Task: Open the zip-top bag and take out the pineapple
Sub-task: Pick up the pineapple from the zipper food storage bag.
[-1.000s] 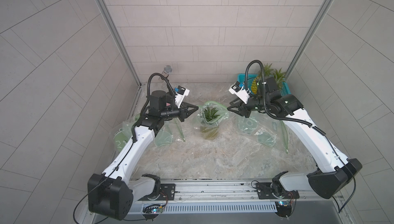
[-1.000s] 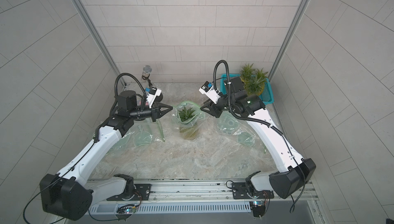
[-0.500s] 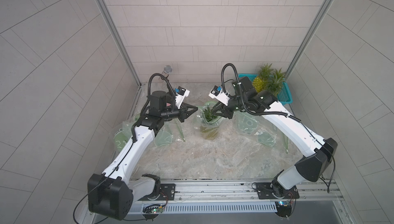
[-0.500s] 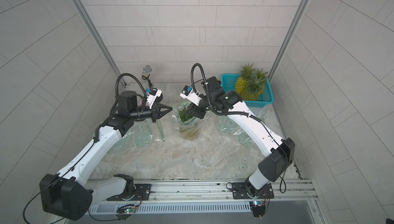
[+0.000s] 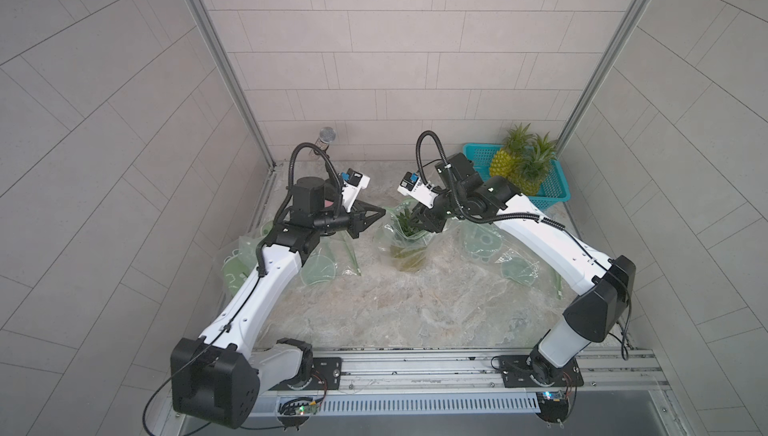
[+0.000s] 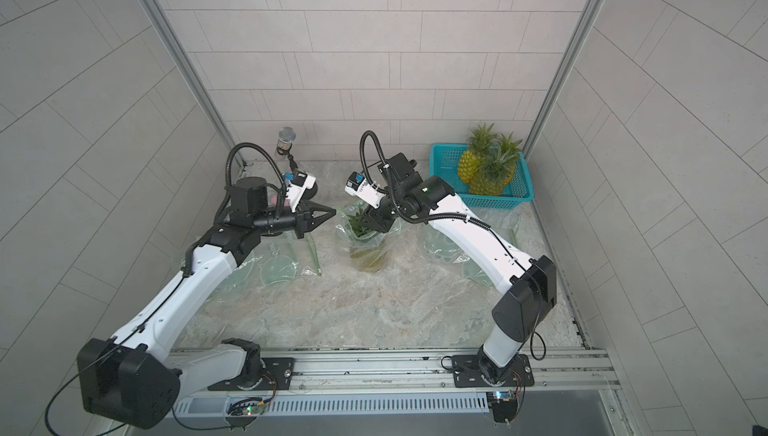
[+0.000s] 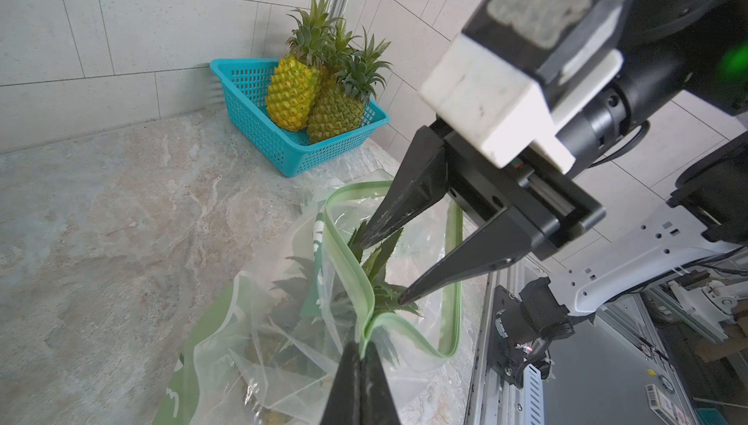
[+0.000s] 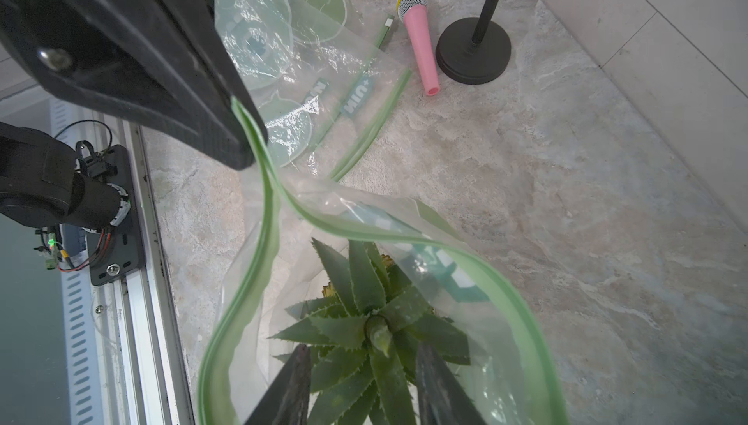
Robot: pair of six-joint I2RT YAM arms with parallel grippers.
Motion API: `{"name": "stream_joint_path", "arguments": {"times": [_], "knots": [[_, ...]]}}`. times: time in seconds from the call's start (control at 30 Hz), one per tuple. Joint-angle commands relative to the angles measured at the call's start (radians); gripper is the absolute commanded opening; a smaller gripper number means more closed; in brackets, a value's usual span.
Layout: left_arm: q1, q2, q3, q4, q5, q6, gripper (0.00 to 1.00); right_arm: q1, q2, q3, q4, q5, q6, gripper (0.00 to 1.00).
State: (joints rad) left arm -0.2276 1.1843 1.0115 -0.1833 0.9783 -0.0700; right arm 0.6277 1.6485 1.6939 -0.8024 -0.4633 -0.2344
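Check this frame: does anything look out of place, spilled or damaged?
A pink microphone lies flat on the table beside a black stand base, unrelated to the job. Spare zip bags lie scattered nearby. Nothing looks spilled or torn, including the zip-top bag.

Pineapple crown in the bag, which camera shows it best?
Right wrist view: the pineapple crown sits close, seen through the open bag mouth. Left wrist view shows leaves partly behind the zip strip; both top views show it tiny.

Clear green-edged zip-top bag (image 7: 251, 321), teal lattice basket (image 7: 259, 127), pink microphone (image 8: 419, 38), marbled beige table (image 7: 121, 220)
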Motion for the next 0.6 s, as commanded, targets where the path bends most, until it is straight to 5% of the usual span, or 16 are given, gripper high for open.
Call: {"name": "stream_joint_path", "arguments": {"times": [0.0, 0.57], "knots": [[-0.003, -0.013, 0.032, -0.007, 0.005, 0.028, 0.0, 0.008, 0.006, 0.001, 0.022, 0.049, 0.012, 0.45], [-0.002, -0.012, 0.032, -0.013, 0.0, 0.033, 0.0, 0.032, 0.125, 0.062, -0.108, 0.096, -0.025, 0.47]]}}
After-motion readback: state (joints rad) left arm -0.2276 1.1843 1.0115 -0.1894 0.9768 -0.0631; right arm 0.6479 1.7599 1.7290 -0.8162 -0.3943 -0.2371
